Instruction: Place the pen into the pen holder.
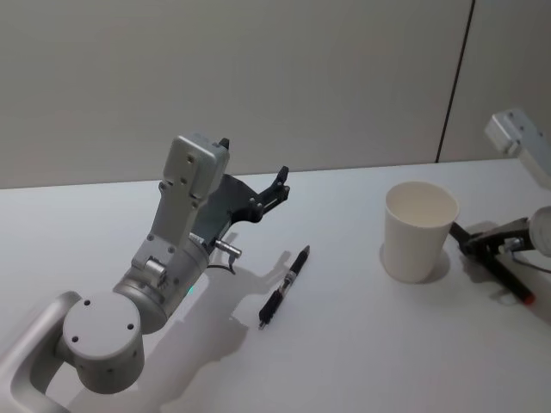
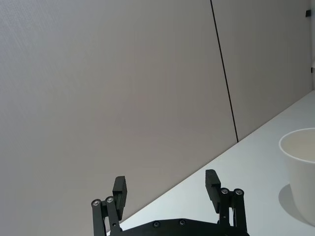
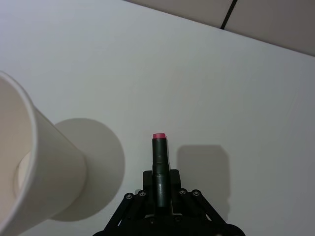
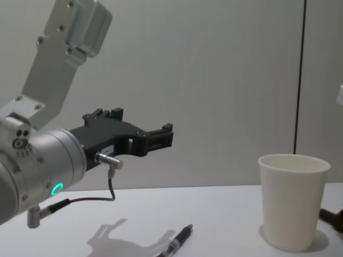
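Plainly the pen lies flat on the bench at the head view's centre, left of the pen holder, probably light, stiff and apt to roll, so pinch mid-barrel; left end effector gapes wide up-left of it, right end effector clamps a red-tipped pen.

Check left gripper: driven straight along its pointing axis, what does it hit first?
Probably the wall. The left gripper, open, aims up over the table's far edge, left of the pen holder and above the pen; depth is unclear. The right gripper grips a second pen.
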Robot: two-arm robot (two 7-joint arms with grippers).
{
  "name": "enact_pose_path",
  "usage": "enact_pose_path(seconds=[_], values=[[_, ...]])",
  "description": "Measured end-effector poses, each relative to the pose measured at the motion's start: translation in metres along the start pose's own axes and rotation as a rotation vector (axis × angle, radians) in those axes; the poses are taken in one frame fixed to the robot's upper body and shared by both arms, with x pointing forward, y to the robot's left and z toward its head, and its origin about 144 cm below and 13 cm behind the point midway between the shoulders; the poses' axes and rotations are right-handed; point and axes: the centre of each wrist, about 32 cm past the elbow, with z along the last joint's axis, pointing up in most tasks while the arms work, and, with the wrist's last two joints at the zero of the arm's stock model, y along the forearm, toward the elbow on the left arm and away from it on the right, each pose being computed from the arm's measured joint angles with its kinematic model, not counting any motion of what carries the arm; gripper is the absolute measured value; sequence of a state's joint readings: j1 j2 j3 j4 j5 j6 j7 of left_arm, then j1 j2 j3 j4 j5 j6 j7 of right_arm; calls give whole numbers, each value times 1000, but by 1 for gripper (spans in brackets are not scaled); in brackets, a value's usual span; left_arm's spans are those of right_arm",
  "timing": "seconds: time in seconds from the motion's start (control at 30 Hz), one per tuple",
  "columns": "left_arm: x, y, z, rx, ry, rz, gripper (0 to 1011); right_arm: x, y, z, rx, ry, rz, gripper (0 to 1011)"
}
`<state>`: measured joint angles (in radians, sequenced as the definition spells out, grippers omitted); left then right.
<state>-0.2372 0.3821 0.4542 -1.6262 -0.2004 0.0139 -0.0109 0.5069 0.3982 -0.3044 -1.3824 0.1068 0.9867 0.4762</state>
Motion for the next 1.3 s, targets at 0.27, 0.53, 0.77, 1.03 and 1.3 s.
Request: enact_pose_path(seconds=[0.27,0.53,0.77,1.03,1.3], values=[[0,0,0,0,0,0,1001,-1,-9,-1,77,-17,-35,181],[0,0,0,0,0,0,1001,-3,-24,-1,183,-41,-78,180],[0,0,0,0,0,0,1001,-7,-38,-1,280,-65,-112,180],[0,0,0,0,0,0,1001,-10,-53,0,391,-95,-149,180],[0,0,0,0,0,0,1001,-14,-65,0,500,-124,-184,180]])
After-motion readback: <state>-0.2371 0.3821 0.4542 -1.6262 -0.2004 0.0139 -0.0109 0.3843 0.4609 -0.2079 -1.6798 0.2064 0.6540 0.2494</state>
